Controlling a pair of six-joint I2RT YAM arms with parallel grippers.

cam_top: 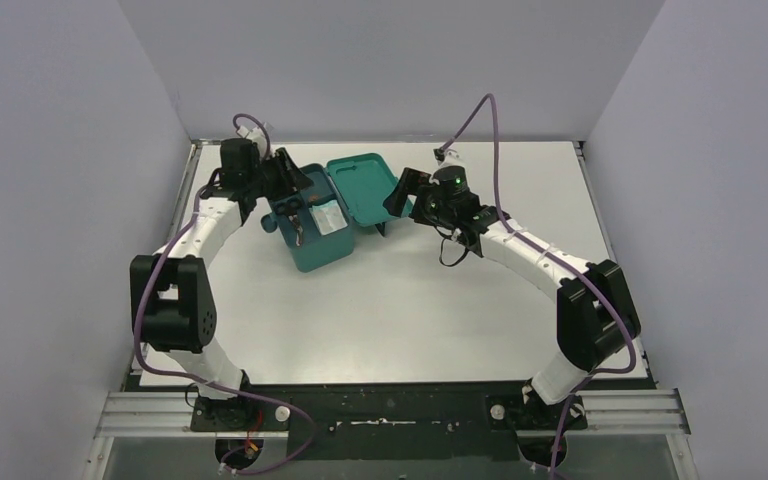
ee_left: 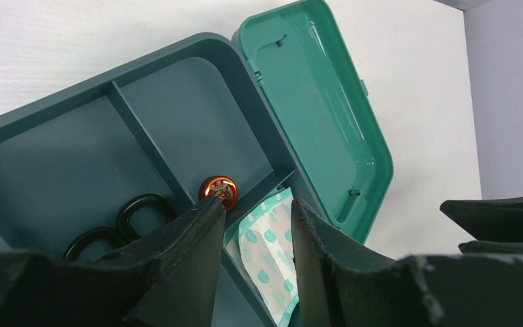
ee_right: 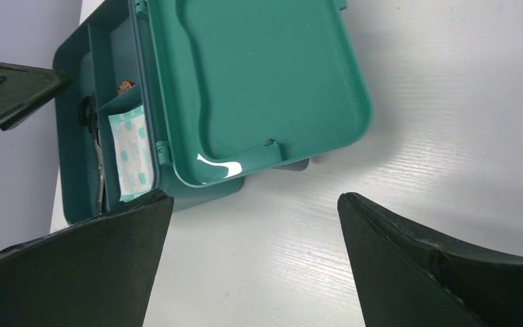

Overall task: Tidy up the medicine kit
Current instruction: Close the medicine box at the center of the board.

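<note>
The medicine kit (cam_top: 312, 240) stands open at the back left of the table, its teal lid (cam_top: 365, 188) swung out to the right. Inside is a darker divided tray (ee_left: 143, 136) holding black-handled scissors (ee_left: 119, 221), a small red tin (ee_left: 218, 189) and a plaster packet with teal dots (ee_left: 272, 238). My left gripper (ee_left: 259, 202) hovers over the tray, partly open, with the plaster packet lying below the gap and nothing between the fingers. Open wide, my right gripper (ee_right: 255, 197) hangs above the bare table just beside the lid (ee_right: 259, 75), holding nothing.
Grey walls close in the white table (cam_top: 390, 310) on the left, back and right. Both arms curve in from the near edge toward the kit. In the left wrist view the right gripper's fingers (ee_left: 497, 218) show at the far right.
</note>
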